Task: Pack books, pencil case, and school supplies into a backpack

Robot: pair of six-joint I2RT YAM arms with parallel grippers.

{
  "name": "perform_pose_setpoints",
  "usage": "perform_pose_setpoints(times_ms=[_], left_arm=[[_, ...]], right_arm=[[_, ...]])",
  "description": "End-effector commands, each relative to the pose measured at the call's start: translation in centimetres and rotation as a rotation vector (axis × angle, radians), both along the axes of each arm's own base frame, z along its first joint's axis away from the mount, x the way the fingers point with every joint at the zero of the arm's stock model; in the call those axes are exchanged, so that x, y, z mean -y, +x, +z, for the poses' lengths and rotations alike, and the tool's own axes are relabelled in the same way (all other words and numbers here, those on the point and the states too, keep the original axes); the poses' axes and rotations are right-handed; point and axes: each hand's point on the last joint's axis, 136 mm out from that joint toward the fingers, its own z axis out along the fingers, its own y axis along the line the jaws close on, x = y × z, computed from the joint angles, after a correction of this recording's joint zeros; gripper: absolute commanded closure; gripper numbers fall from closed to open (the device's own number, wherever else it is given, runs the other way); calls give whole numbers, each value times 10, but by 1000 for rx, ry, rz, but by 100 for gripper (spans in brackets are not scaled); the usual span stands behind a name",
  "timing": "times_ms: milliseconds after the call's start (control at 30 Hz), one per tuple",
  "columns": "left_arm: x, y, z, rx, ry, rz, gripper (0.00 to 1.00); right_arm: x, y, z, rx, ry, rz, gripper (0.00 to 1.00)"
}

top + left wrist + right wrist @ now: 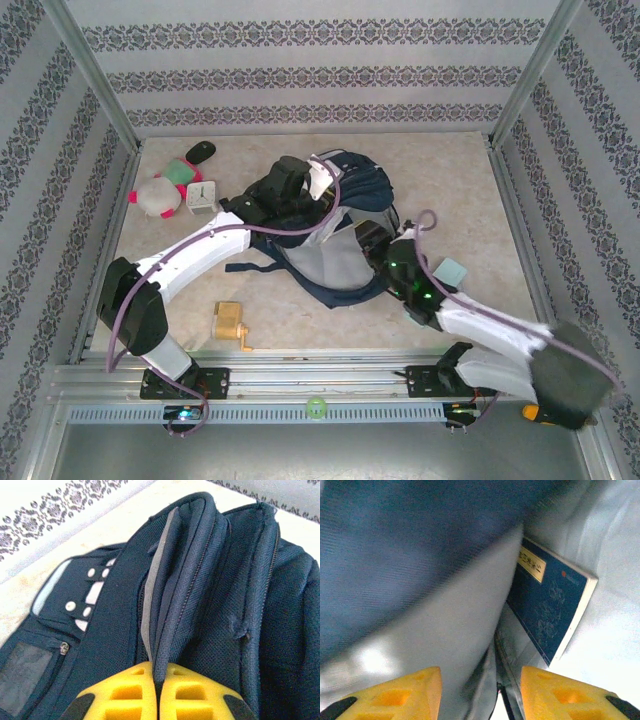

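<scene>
Sharpener (pixel 230 323): on the table in the lower left of the top view, near the left arm's base and apart from the backpack (pixel 362 188).
Right gripper (pixel 480 682): jaws apart and holding nothing, with its nose inside the bag's mouth, seen at the bottom edge of the right wrist view.
Book (pixel 547 602): already inside, leaning on the grey lining at centre right of the right wrist view. Its long axis runs upper left to lower right, just beyond the open jaws.
Pencil case (pixel 452 271): right of centre in the top view, on the table just beside the right forearm. It is partly hidden, so I cannot tell its long axis.
Left gripper (pixel 156 677): pinched together on the backpack's opening edge, holding it up.
Key relation: the pencil case lies to the right of the bag and nearer the right arm. That arm is probably the one to fetch it, backing out first.
</scene>
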Motion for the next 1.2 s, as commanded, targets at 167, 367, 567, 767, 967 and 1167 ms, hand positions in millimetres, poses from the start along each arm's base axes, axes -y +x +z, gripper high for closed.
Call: perform_pose_setpoints(times_ms=[167,367,567,767,967,1167], left_arm=[[5,-24,-29,23,49,-205,100],[3,-55,-88,-61,136,-331,100],[3,-72,-149,-99,295,-404,100],[14,-77,-162,-162,267,-398,82],[3,-52,-87,-137,150,-257,43],[-55,-27,-20,-185,-110,19,28]], right_arm=[[73,-48,-4,-124,-346,66,52],[71,-53,8,-76,-415,159,52],[57,-44,12,3,-452,226,52],[46,-40,16,97,-567,294,52],[4,-55,43,364,-760,524,52],[-49,-77,32,523,-1037,890,49]])
